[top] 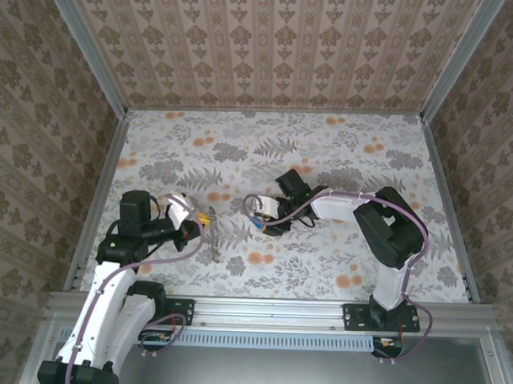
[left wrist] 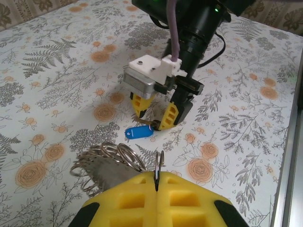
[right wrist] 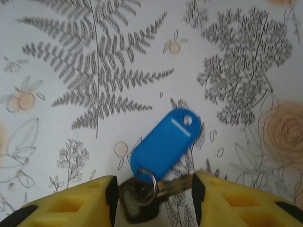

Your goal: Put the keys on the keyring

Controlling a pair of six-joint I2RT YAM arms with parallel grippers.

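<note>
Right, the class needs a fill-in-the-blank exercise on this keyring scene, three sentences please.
The tag on the key is coloured ____.
The left gripper, holding the keyring, has its jaws ____.
The fingers of the right gripper stand either side of the ____.
Missing words: blue; shut; key.

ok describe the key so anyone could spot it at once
On the flowered table, find the right claw near the middle. The key lies between its yellow fingers, joined to an oval tag. That bright blue tag sets it apart from the bare silver rings in the left claw.
</note>
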